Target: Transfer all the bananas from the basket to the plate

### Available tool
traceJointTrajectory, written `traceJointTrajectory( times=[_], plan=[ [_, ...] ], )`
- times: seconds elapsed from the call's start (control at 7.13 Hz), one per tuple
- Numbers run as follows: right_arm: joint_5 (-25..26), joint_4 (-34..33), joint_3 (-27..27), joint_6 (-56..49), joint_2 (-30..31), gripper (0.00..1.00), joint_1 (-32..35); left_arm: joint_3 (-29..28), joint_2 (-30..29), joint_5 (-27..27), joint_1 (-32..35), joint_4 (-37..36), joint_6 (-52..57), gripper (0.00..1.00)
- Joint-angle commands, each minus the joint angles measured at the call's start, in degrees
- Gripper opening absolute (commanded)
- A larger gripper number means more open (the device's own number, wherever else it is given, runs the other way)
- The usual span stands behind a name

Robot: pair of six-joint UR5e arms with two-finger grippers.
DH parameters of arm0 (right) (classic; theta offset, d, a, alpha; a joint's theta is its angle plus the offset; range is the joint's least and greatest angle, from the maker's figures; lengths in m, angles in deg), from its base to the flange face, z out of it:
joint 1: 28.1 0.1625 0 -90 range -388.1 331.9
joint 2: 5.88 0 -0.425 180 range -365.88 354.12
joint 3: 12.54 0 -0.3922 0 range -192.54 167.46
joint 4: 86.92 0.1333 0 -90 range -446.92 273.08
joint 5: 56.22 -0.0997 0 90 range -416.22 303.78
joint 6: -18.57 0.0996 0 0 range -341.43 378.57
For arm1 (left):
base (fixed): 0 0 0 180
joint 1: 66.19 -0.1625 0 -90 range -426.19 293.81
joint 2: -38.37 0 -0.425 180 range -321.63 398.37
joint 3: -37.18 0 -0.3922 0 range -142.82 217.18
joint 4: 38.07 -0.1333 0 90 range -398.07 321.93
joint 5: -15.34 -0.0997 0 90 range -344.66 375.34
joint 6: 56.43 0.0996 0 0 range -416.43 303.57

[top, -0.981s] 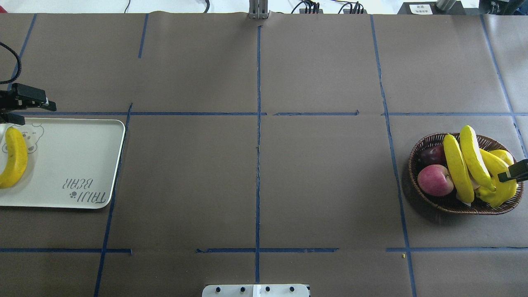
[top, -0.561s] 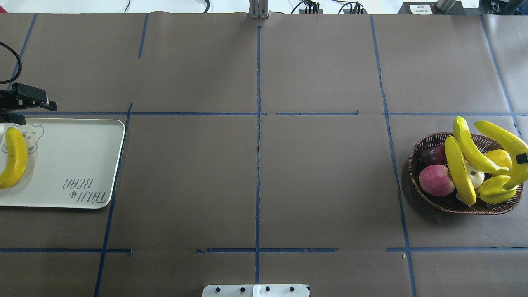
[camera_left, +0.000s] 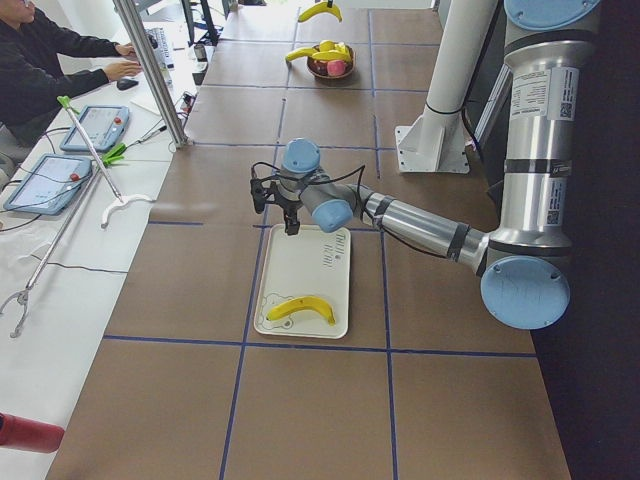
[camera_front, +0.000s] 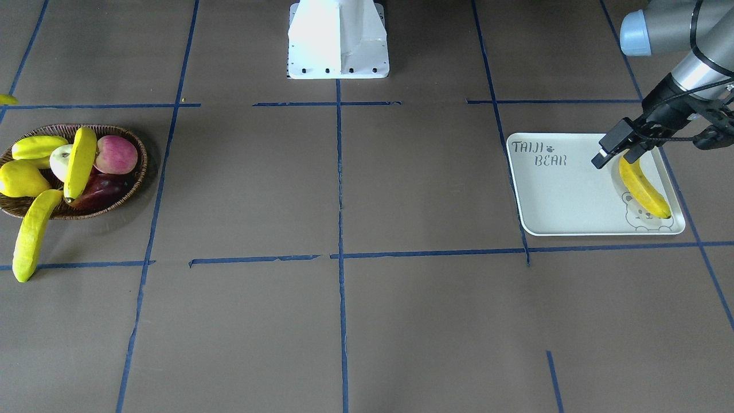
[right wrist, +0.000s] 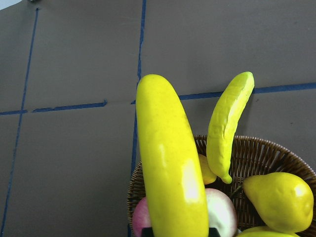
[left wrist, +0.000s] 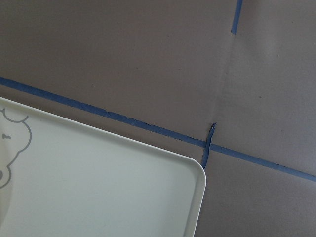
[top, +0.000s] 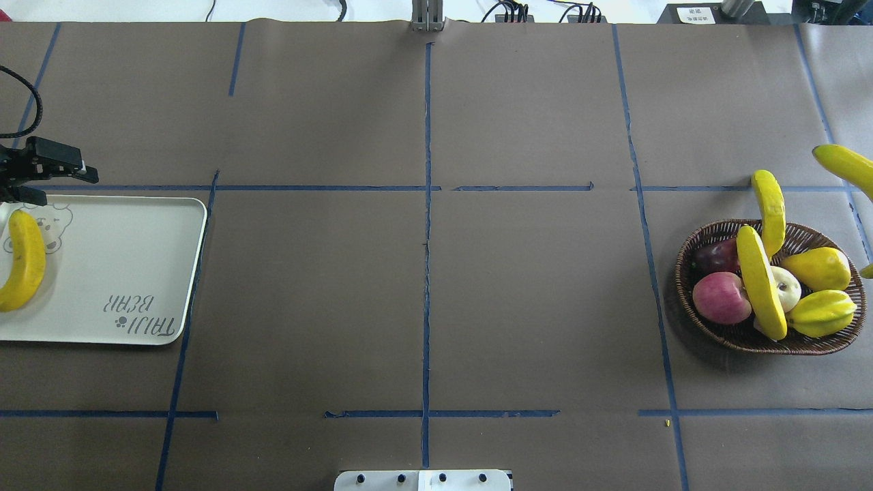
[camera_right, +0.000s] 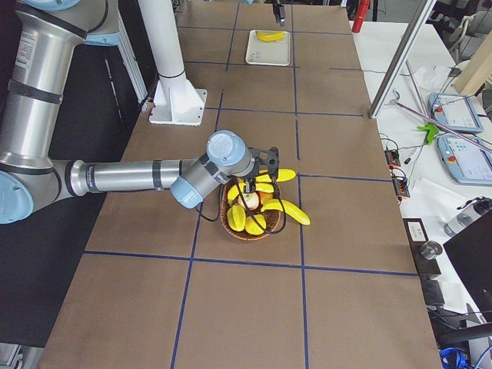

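Observation:
The wicker basket point(top: 723, 335) stands at the right. One banana point(top: 757, 283) lies across the fruit in it. Another banana point(top: 769, 208) hangs over the far rim, its end on the table point(camera_front: 33, 235). My right gripper point(right wrist: 175, 231) is shut on a third banana point(right wrist: 170, 158), held up beyond the basket; only that banana's end point(top: 846, 164) shows at the overhead view's right edge. The plate point(top: 136, 225) lies at the left with one banana point(top: 24, 259) on it. My left gripper point(camera_front: 616, 154) hangs open and empty over the plate's bear corner.
Red apples point(top: 719, 298), a yellow pear point(top: 818, 267) and other yellow fruit point(top: 822, 314) fill the basket. The robot's white base point(camera_front: 338, 40) stands at mid table. A person sits at a side desk with tablets point(camera_left: 95, 125).
The right gripper lifted one banana out of the basket, up and toward the far right edge. A second banana tipped over the basket's far rim. The left gripper barely moved.

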Motion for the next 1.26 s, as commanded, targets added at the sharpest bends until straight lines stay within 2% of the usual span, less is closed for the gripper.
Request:
traceJointTrajectory(
  times=[0.0, 0.14, 0.28, 0.42, 0.56, 0.84, 0.98, 1.12],
  plan=[
    [-0.7, -1.2, 1.2, 2.8, -6.3, 0.00, 0.0, 0.2, -0.6, 0.2, 0.0, 0.0, -1.1, 0.99],
    [-0.3, -3.6, 1.0, 12.2, -14.9, 0.00, -2.8, 0.6, -2.3, 0.3, 0.0, 0.0, -4.1, 0.99],
    [2.4, -5.3, 0.3, 21.0, -23.3, 0.00, -8.8, 1.1, -3.6, 1.2, 0.0, 0.0, -6.6, 0.99],
    [9.1, -5.7, -0.3, 25.9, -28.3, 0.00, -15.5, 1.2, -5.7, 4.1, 0.0, 0.1, -9.2, 0.99],
    [16.5, -5.6, 0.0, 31.7, -31.4, 0.00, -22.6, 1.1, -7.4, 4.8, -0.1, 0.8, -12.3, 0.99],
    [26.9, -4.9, 1.1, 42.2, -37.5, 0.00, -33.1, 1.5, -15.1, 4.8, -0.2, 1.3, -21.4, 0.99],
    [32.7, -4.9, 2.6, 44.3, -38.5, 0.00, -39.4, 1.3, -18.4, 4.8, -1.6, 3.8, -27.5, 0.99],
    [39.2, -4.9, 3.6, 44.7, -39.5, 0.00, -45.2, 1.0, -19.7, 4.6, -7.0, 9.0, -33.2, 0.99]
  ],
)
